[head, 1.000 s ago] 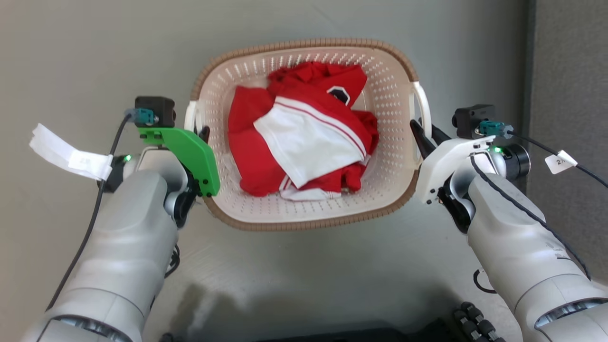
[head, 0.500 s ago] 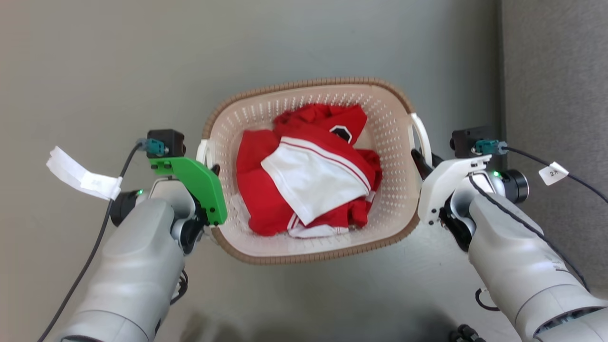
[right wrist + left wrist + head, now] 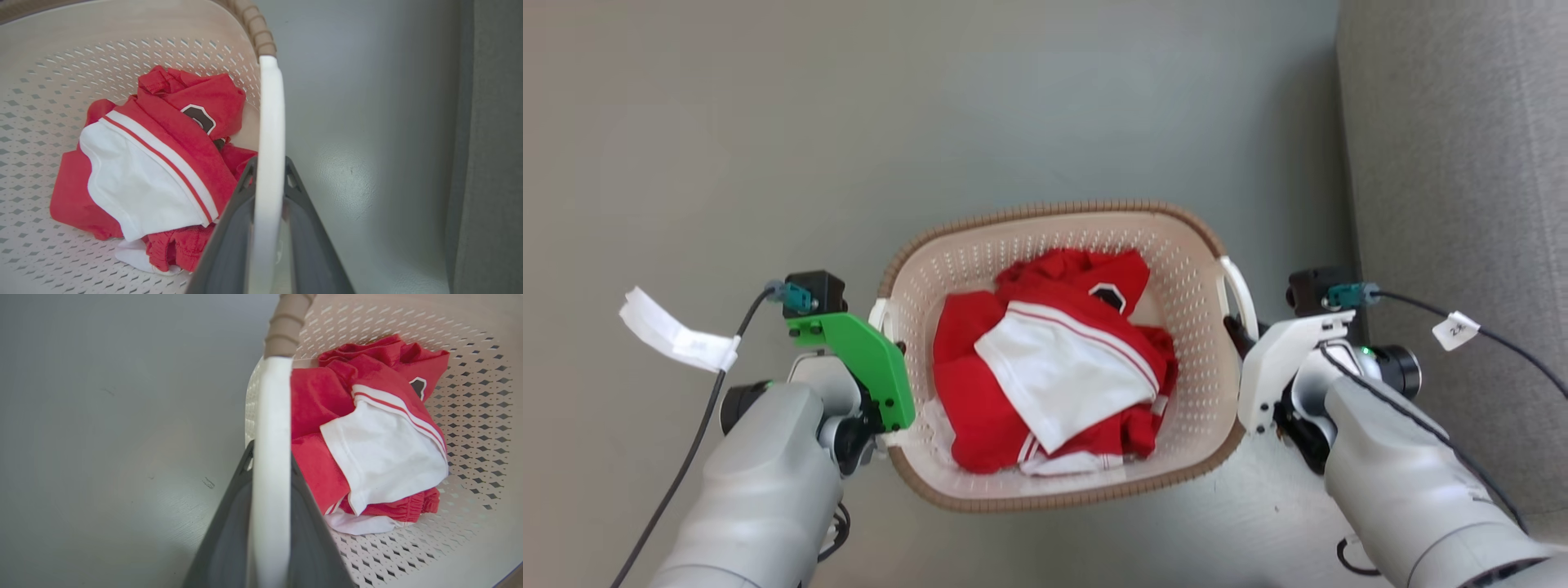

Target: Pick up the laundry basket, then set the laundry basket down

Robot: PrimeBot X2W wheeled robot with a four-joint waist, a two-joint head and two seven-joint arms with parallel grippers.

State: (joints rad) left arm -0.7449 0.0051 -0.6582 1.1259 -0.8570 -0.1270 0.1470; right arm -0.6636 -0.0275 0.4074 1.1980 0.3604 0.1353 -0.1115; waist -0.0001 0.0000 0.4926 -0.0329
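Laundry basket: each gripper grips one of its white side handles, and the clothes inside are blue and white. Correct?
One detail is wrong: the clothes in the laundry basket are red and white, not blue and white, as the head view shows. The rest holds: the left gripper grips the left handle, the right gripper the right handle.

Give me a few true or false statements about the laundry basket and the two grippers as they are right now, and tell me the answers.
1. The left gripper has its fingers on either side of the white left handle. True.
2. The right gripper is open and apart from the basket. False: it is closed on the white right handle.
3. The laundry basket is empty. False: red and white clothes lie in it.
4. The basket's rim is brown and its perforated walls are cream. True.
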